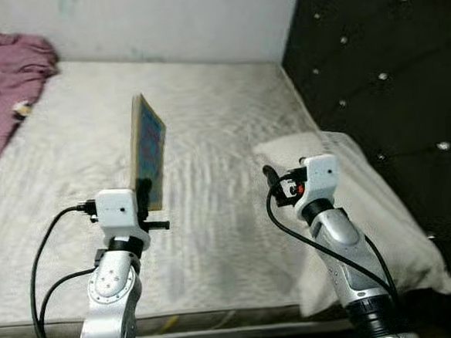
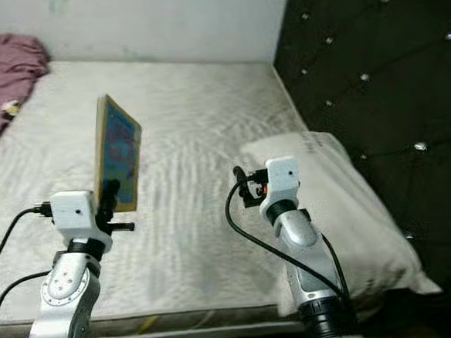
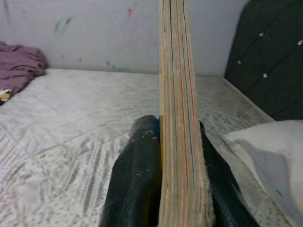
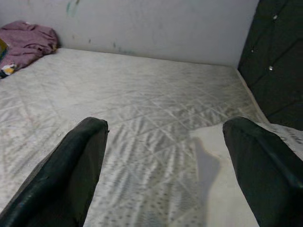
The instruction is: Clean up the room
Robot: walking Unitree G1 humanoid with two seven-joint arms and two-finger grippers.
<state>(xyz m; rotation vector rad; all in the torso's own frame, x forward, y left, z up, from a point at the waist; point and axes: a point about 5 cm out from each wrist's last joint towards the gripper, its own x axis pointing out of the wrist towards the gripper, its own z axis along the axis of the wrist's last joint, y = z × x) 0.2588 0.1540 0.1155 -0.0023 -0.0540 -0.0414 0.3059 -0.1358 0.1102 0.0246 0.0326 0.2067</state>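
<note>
Now: left gripper [image 1: 143, 192] fingers clamped on book [image 1: 148, 149], upright above bed [image 1: 213, 216] | right gripper [image 4: 165, 156] fingers wide, empty, near pillow [image 1: 352, 206] | step: carrying book | next: find storage spot.

We see the purple blanket [image 1: 7, 84] cut off by the picture's left edge, and two small things lying on it are too small to tell. The book [image 1: 148, 149] cover is blurred, perhaps a colourful picture. The pillow [image 1: 368, 213] is partly hidden behind the right arm.
</note>
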